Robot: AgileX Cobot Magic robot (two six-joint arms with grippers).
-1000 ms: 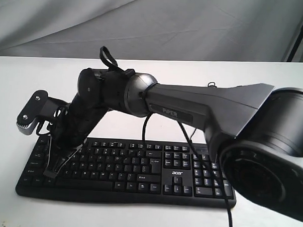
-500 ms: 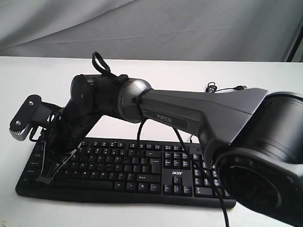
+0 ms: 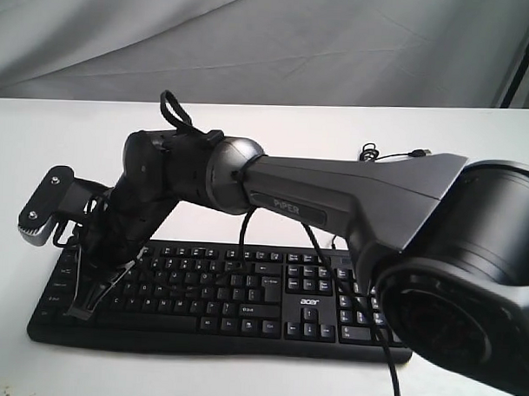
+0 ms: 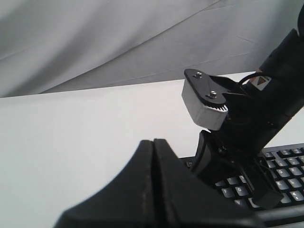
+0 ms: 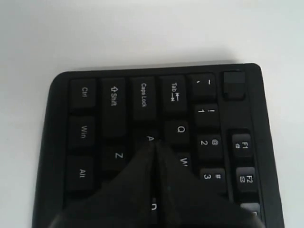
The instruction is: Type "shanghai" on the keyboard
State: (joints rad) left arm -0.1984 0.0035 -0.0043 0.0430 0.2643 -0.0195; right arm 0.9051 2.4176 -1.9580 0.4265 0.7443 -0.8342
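The black keyboard [image 3: 244,293] lies across the white table's front, its "acer" logo right of the letter keys. My right arm reaches across it to its left end. The right gripper [image 3: 80,308] is shut, its tip down on the left letter keys. In the right wrist view the closed tip [image 5: 156,143] sits at the A key [image 5: 150,138] of the keyboard [image 5: 114,99]. My left gripper [image 4: 153,141] is shut and empty, held off the keyboard's [image 4: 285,166] left end; it does not show in the exterior view.
The right arm's long grey link [image 3: 360,188] hangs over the keyboard's middle and right. A thin black cable [image 3: 392,155] coils on the white table [image 3: 475,144] behind. Another cable [image 3: 396,368] drops past the number pad. A grey cloth [image 3: 253,41] closes the back.
The right arm shifted slightly left along the keyboard, keeping its shut tip at the far-left letter keys. In the last half second it barely moved.
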